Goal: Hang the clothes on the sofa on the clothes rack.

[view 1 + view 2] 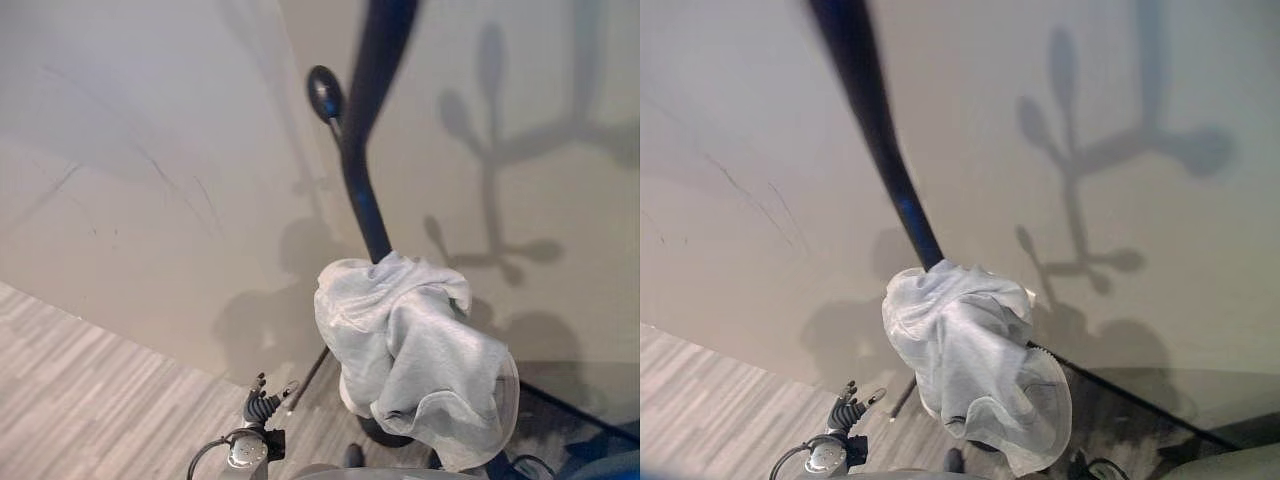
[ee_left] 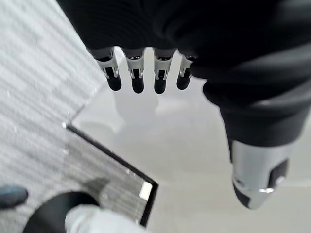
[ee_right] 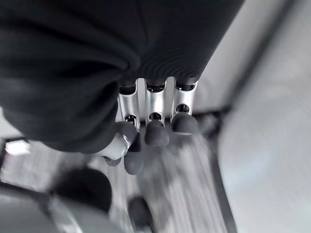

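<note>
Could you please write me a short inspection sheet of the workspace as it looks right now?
Surface: grey striped floor meeting a plain beige wall.
Job's things: pale grey garment draped in a bunch on the dark clothes rack, hanging below a rounded peg.
Clutter: nothing seen.
Hands: left hand empty, fingers straight, well above the floor; right hand empty, fingers curled.
Cables: black cable looping by the left wrist.
Surroundings: the rack's shadow on the wall; dark skirting strip along the wall's foot.
</note>
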### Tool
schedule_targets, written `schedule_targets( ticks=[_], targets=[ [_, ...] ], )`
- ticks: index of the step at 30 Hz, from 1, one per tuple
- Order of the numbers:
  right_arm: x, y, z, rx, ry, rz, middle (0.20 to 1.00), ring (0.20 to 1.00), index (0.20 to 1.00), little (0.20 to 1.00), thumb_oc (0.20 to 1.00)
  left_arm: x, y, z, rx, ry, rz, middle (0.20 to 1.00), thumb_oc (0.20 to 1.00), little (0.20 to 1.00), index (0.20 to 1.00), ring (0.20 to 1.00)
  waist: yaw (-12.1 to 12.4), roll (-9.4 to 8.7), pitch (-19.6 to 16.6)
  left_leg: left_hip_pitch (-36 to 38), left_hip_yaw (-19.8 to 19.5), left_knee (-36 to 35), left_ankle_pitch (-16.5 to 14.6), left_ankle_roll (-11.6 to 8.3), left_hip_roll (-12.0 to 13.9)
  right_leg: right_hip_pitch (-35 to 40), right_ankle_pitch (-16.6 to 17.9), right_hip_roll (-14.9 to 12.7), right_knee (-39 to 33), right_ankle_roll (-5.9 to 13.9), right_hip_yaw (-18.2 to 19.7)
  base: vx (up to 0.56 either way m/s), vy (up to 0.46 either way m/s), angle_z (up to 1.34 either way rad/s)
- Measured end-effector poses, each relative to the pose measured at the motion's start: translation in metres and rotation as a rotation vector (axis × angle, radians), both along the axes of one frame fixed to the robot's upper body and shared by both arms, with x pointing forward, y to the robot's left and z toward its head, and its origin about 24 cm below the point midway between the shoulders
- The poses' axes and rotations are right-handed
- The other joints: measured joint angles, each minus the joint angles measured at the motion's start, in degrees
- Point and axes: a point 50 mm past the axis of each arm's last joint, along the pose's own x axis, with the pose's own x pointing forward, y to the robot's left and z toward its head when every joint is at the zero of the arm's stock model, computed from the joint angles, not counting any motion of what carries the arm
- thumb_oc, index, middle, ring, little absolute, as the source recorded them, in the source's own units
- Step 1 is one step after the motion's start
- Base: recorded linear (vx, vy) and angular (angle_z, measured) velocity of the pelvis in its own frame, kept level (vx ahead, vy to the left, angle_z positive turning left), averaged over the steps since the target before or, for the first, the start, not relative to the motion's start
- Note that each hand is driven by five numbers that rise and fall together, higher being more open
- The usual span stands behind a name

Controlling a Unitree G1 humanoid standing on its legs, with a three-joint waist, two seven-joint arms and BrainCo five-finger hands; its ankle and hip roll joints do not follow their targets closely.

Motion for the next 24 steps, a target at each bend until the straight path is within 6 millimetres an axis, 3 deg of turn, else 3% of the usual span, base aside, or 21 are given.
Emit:
schedule_targets(
  ticks=[2,5,10,12,16,20,24],
  targets=[
    [-0.001,-0.001,0.000,0.011,-0.008,-0.050,1.000,1.000,1.000,1.000,1.000,-0.002,-0.001,-0.004,-0.010,0.025,0.020,1.000,1.000,1.000,1.000,1.000,-0.88,0.65,-0.11,0.28,0.00,0.01,-0.02,-0.03,-0.07,0.39,-0.06,-0.07,0.09,0.06,-0.36,0.01,0.021,0.06],
    [0.001,-0.002,0.001,0.022,-0.024,-0.092,1.000,1.000,1.000,1.000,1.000,-0.006,-0.004,-0.008,-0.031,0.057,0.022,1.000,1.000,1.000,1.000,1.000,-1.65,0.00,-0.03,0.46,-0.01,0.14,0.01,-0.05,0.04,0.58,-0.16,0.08,0.24,0.08,-0.40,0.00,0.000,0.00],
    [0.001,0.002,-0.001,0.076,-0.038,-0.201,1.000,1.000,1.000,1.000,1.000,-0.038,0.005,-0.026,-0.038,0.234,0.040,1.000,1.000,1.000,1.000,1.000,-2.12,-3.36,-0.95,1.56,0.90,0.26,-0.22,-0.40,0.46,1.26,-0.34,0.50,0.25,-0.12,0.64,0.01,-0.012,-0.09],
    [-0.004,0.007,-0.004,0.111,-0.036,-0.268,1.000,1.000,1.000,1.000,1.000,-0.055,0.017,-0.031,-0.034,0.307,0.095,1.000,1.000,1.000,1.000,1.000,-1.99,-5.51,-1.40,1.68,1.43,0.00,-0.48,-0.72,0.66,1.18,-0.38,0.70,0.26,-0.28,1.06,-0.01,-0.015,-0.11],
    [-0.012,0.014,-0.008,0.169,-0.007,-0.326,1.000,1.000,1.000,1.000,1.000,-0.070,0.029,-0.034,-0.040,0.364,0.159,1.000,1.000,1.000,1.000,1.000,-1.82,-8.33,-2.84,1.94,2.18,-0.01,-0.94,-0.52,0.87,0.94,-0.15,0.94,0.27,-0.33,2.27,-0.01,-0.014,-0.13],
    [-0.020,0.023,-0.012,0.210,0.015,-0.382,1.000,1.000,1.000,1.000,1.000,-0.071,0.037,-0.033,-0.064,0.355,0.228,1.000,1.000,1.000,1.000,1.000,-1.76,-10.48,-4.70,2.13,2.34,-0.01,-1.17,-0.12,0.95,1.03,-0.11,1.05,0.27,-0.42,2.44,0.00,-0.005,-0.03],
    [-0.023,0.026,-0.013,0.237,0.018,-0.428,1.000,1.000,1.000,1.000,1.000,-0.069,0.037,-0.033,-0.078,0.349,0.237,1.000,1.000,1.000,1.000,1.000,-1.73,-11.43,-5.94,2.37,2.41,-0.01,-1.14,-0.06,1.02,1.27,-0.17,1.12,0.26,-0.52,2.49,0.00,0.000,0.00]
  ],
)
